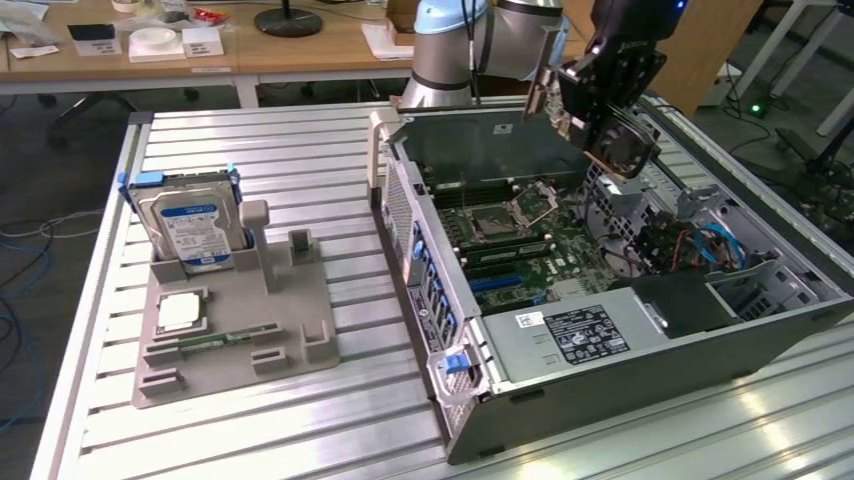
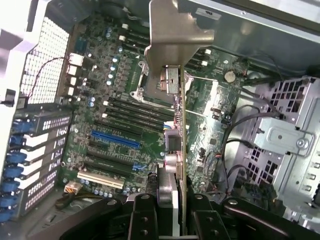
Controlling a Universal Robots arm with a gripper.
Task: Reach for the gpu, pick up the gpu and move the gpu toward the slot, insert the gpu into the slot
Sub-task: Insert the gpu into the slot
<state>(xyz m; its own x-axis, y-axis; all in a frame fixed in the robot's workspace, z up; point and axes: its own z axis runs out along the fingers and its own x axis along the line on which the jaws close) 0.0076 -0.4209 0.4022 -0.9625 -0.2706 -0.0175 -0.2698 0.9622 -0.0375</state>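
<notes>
My gripper point(image 1: 603, 105) hangs over the back of the open computer case point(image 1: 627, 370), shut on the gpu point(image 1: 619, 147). In the wrist view the gpu point(image 2: 176, 125) runs edgewise away from the camera, its pale metal bracket point(image 2: 172, 35) at the far end. Both black fingers point(image 2: 142, 205) press on its sides, so the gripper point(image 2: 172, 200) is closed around the card. The card is held in the air above the green motherboard point(image 2: 125, 95). The slot, a long blue connector strip point(image 2: 116, 140), lies on the board beside the card's line, apart from it.
A grey fixture point(image 1: 300, 320) at the exterior view's left holds a silver hard drive point(image 1: 190, 228), a processor point(image 1: 180, 312) and a memory stick point(image 1: 220, 340). Inside the case are the square processor socket point(image 1: 514, 212), a drive cage point(image 2: 285, 135) and loose cables point(image 1: 707, 245).
</notes>
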